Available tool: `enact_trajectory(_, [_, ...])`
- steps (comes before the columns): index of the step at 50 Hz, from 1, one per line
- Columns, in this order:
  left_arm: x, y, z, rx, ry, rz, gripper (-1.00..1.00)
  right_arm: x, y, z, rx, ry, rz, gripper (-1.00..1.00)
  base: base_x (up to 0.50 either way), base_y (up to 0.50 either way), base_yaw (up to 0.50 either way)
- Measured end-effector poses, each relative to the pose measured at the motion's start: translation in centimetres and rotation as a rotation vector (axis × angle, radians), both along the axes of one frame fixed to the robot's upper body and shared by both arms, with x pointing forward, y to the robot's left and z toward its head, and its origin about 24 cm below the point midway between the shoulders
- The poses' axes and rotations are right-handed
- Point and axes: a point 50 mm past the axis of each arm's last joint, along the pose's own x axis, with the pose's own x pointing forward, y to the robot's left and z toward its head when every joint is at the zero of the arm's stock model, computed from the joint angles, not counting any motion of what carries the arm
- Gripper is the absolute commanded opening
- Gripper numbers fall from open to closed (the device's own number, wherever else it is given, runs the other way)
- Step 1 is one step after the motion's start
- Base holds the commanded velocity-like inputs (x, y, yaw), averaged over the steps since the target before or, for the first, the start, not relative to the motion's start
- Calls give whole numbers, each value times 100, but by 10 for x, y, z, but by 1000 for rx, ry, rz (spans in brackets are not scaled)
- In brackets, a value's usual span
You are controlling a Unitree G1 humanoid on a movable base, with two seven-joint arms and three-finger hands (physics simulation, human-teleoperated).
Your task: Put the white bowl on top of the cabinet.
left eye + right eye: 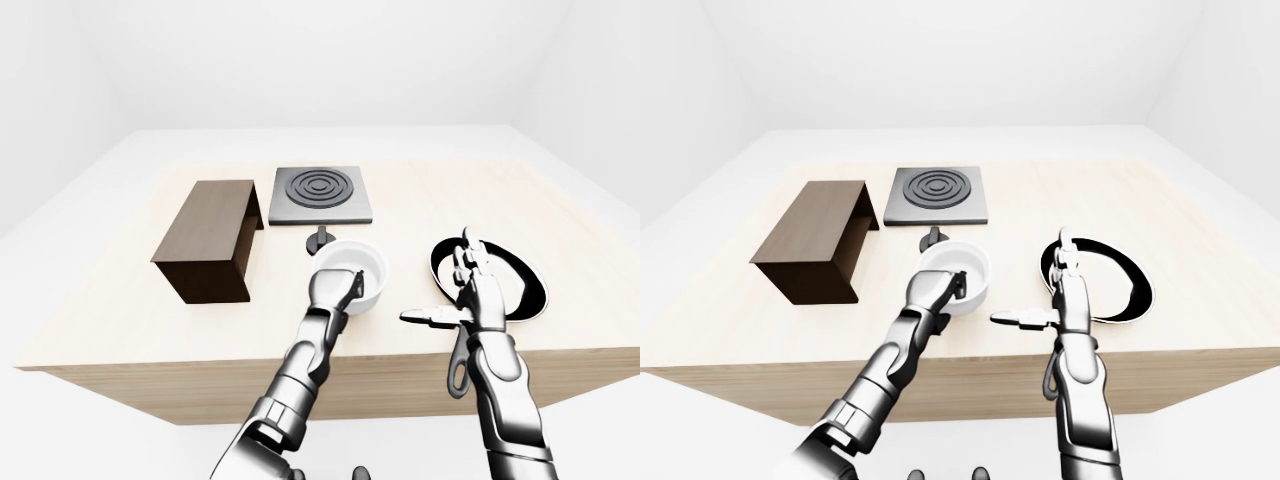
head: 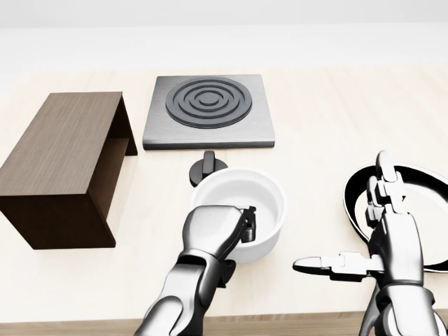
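You face a simulated kitchen: a wooden counter [image 2: 315, 112] with a hob plate [image 2: 208, 110], its knob [image 2: 208, 168], and a frying pan [image 2: 420, 189].

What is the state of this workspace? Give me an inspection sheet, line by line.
Surface: pale wooden table, its near edge showing in the eye views.
Job's things: white bowl held at its near rim; brown cabinet at the head view's left, nothing on its top.
Clutter: square stove plate with rings; black knob partly hidden behind the bowl; black pan at the right.
Hands: left hand closed round the bowl's rim; right hand open, fingers spread, over the pan's left part.
Cables: nothing seen.
Surroundings: plain white walls and floor.
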Motion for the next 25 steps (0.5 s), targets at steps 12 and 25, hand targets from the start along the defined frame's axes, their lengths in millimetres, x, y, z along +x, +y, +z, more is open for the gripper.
enact_trajectory(12, [3,6,23,10,-55,-5,-100,0,2,-2,-5,4,6,100,0,0,0])
enact_trajectory(25, [8,14,53,-19,-117,1,-100,1,6,-6,-14,11,17,100,0,0,0])
